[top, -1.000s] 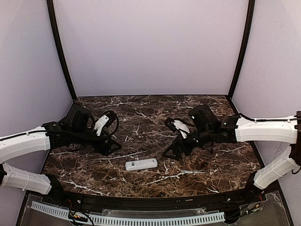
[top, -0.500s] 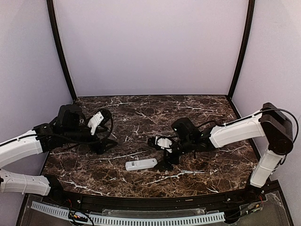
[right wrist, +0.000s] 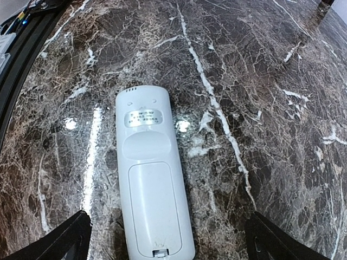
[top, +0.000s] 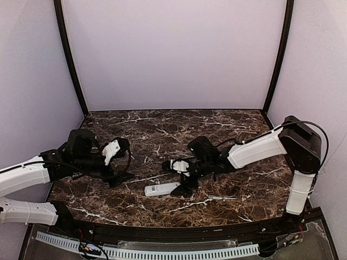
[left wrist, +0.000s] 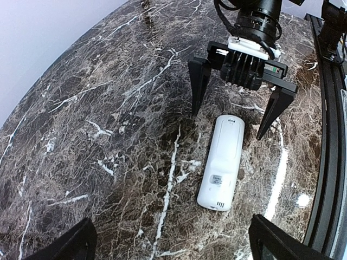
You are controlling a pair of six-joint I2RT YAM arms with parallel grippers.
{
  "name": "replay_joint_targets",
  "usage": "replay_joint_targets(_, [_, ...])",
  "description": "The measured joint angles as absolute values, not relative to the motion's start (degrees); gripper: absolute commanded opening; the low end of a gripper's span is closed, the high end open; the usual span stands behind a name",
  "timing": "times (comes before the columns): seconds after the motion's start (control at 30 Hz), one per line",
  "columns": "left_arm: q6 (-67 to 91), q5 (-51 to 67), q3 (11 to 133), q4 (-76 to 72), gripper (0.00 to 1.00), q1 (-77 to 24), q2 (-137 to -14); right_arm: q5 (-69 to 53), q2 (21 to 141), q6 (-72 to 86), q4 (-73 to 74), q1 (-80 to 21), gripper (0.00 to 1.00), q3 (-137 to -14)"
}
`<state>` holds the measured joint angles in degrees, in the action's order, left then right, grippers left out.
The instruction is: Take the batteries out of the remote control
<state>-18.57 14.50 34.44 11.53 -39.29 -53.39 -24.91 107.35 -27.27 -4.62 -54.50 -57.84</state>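
Note:
The white remote control (top: 162,189) lies flat on the marble table, back side up, with its battery cover (right wrist: 154,208) closed. The batteries are hidden. My right gripper (top: 179,179) hangs open just over the remote's right end; in the left wrist view its black fingers (left wrist: 198,86) stand on either side of that end (left wrist: 229,123), apart from it. In the right wrist view the remote (right wrist: 149,179) runs between the open right gripper (right wrist: 168,244). My left gripper (top: 124,164) is open and empty, left of the remote (left wrist: 221,162), which lies ahead of the left gripper (left wrist: 173,246).
A black rail (left wrist: 325,162) runs along the table's near edge, close to the remote. Pale walls and two black frame posts (top: 70,59) close in the back and sides of the dark marble table (top: 162,130).
My right arm has swung left and down from mid-table to the remote's right end. The left gripper has opened wider and shifted slightly nearer the front. The remote has not moved.

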Motion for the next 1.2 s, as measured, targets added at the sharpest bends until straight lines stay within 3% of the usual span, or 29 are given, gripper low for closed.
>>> replay_joint_targets(0.23, [-18.9,16.1,34.3,10.9,0.98,-39.3,-53.2,-24.8,109.4,-28.1,-4.4,-55.2,0.88,-58.6])
replay_joint_targets(0.6, [-18.9,17.8,33.6,10.3,0.95,-39.3,-52.8,-24.7,112.0,-28.8,-3.8,-55.7,0.68,-59.3])
replay_joint_targets(0.87, [-18.9,18.9,33.6,10.3,0.93,-39.3,-52.8,-25.3,112.4,-29.3,-3.9,-55.7,0.42,-59.4])
replay_joint_targets(1.2, [-18.8,19.7,33.6,10.1,0.92,-39.3,-52.4,-25.5,112.4,-29.5,-3.9,-55.7,0.25,-59.5])
